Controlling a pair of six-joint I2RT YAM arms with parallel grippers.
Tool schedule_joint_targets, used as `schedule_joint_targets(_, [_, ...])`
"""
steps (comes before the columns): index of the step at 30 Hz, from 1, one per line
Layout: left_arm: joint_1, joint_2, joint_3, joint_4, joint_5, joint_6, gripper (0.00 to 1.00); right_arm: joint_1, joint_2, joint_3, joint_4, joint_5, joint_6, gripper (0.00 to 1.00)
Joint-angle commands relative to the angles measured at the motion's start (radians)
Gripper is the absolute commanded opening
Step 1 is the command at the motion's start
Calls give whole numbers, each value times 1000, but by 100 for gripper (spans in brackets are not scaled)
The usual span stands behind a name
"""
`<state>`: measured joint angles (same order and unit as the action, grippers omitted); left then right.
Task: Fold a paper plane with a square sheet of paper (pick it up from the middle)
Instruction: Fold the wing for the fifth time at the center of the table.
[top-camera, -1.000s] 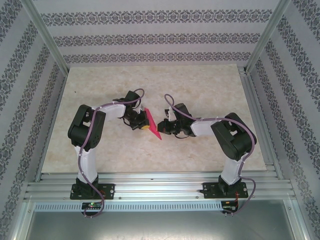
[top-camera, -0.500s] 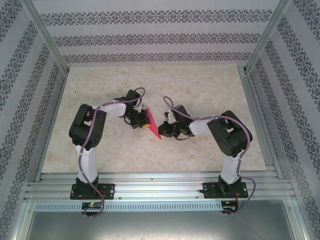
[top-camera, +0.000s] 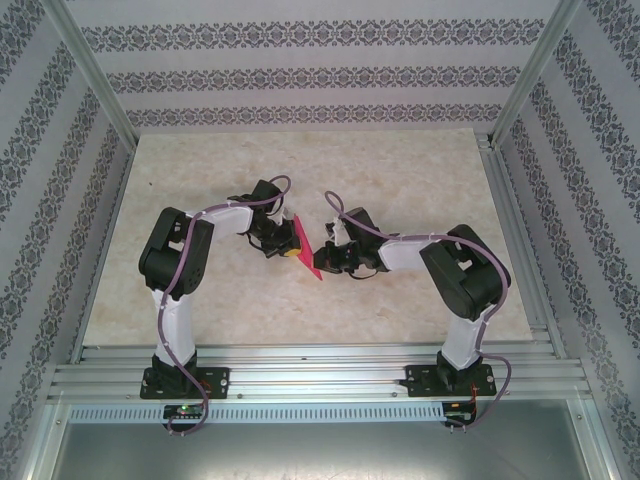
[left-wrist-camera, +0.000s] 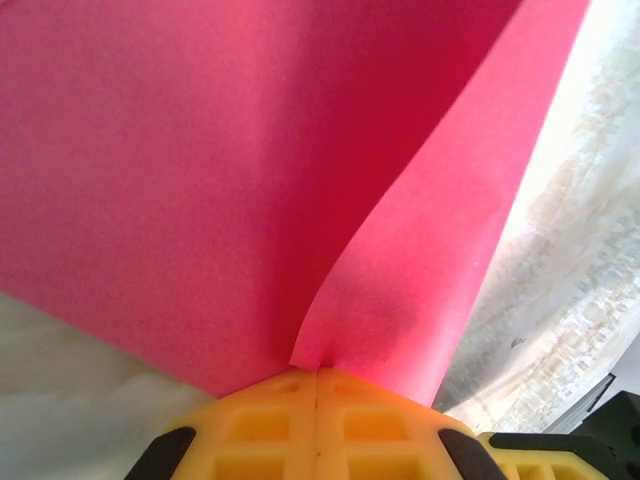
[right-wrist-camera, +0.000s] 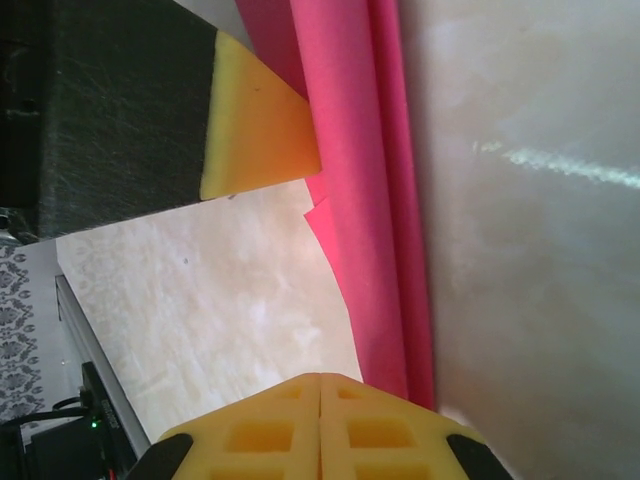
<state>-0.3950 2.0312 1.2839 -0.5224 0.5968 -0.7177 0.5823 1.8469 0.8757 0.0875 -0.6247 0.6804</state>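
So the left end effector (left-wrist-camera: 317, 385) was clamped tight on the half-folded paper plane (left-wrist-camera: 250, 180), which fanned out straight ahead of it, its long crease running just beside the pinched-together right end effector (right-wrist-camera: 320, 390).

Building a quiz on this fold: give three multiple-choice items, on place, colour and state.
1. Where is the paper? A between the left hand and right hand; B at the far wall; C on the metal rail.
2. Its colour? A yellow; B pink; C white.
3. The left hand is: A wide open; B shut on the paper; C shut on nothing.
Key: A, the top view shows it between them; B, it is bright pink throughout; B, its yellow pads pinch the fold.
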Motion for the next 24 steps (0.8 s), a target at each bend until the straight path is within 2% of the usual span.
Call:
schedule_joint_targets(1, [0, 31, 18, -26, -7, 20, 0, 5, 22, -13, 1, -18, 1, 7])
schedule_joint_targets(8, [0, 29, 17, -35, -18, 22, 0, 5, 113, -36, 73, -62, 44, 6])
schedule_joint_targets(11, [0, 33, 21, -37, -14, 23, 0, 10, 125, -25, 17, -32, 15, 6])
schedule_joint_targets(19, [2, 33, 25, -47, -24, 28, 0, 16, -43, -21, -18, -44, -7, 8])
schedule_joint_targets(21, [1, 33, 24, -46, -20, 28, 0, 14, -44, 6, -68, -14, -26, 8])
schedule_joint_targets(24, [1, 32, 23, -44, -17, 27, 0, 17, -18, 26, -52, 6, -15, 8])
